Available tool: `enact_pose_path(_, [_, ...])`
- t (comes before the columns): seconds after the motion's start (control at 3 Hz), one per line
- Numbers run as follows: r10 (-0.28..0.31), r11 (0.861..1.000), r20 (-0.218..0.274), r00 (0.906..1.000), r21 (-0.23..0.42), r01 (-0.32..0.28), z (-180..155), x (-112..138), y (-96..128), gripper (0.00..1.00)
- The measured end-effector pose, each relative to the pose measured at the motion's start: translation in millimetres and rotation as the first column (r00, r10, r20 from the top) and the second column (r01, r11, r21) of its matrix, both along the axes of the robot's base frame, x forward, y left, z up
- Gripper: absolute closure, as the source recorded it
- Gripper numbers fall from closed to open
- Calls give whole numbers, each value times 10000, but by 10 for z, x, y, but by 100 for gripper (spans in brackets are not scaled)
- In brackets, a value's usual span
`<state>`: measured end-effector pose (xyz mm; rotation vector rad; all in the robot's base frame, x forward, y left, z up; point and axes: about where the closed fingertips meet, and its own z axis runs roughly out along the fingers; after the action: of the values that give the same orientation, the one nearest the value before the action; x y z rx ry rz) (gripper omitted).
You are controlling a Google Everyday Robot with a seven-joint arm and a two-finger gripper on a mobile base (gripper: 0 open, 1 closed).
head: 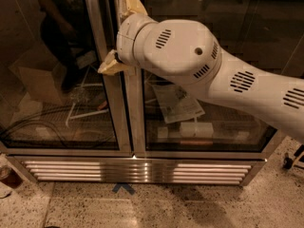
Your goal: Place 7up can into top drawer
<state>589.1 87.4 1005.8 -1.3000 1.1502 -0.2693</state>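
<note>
Plainly, neither the can nor the drawer is in sight, so the step in hand looks like searching rather than placing. The end effector (pixel 118 32) is raised in front of the cooler (pixel 121 118), up by its centre post, and the bulky white arm (pixel 190 65) stretches across the cooler's right door. Most of the end effector is hidden behind the wrist. Only tan bits of it show, but it is released, and no can sits in it.

To do this well, I would back the arm off the cooler's glass before any swing, since the wrist looks close to the post. Hold the wrist level. Then turn the base away from the cooler until the drawer comes into view. Nothing at the cooler serves the task: a grille (pixel 137 170) at its foot, and speckled floor (pixel 190 208) with a blue arrow (pixel 122 188) below the post. Papers (pixel 178 103) and a white box (pixel 196 128) lie inside the cooler behind the right door, and I would ignore them.
</note>
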Motion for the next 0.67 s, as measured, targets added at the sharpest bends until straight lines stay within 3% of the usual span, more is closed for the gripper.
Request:
enact_pose_path(0.33, [-263,9994,-252,9993,234,269,-58,24,-85,0])
enact_pose_path(0.67, [-380,9924,-1162,9925,1121,511,-110,98,-158,0])
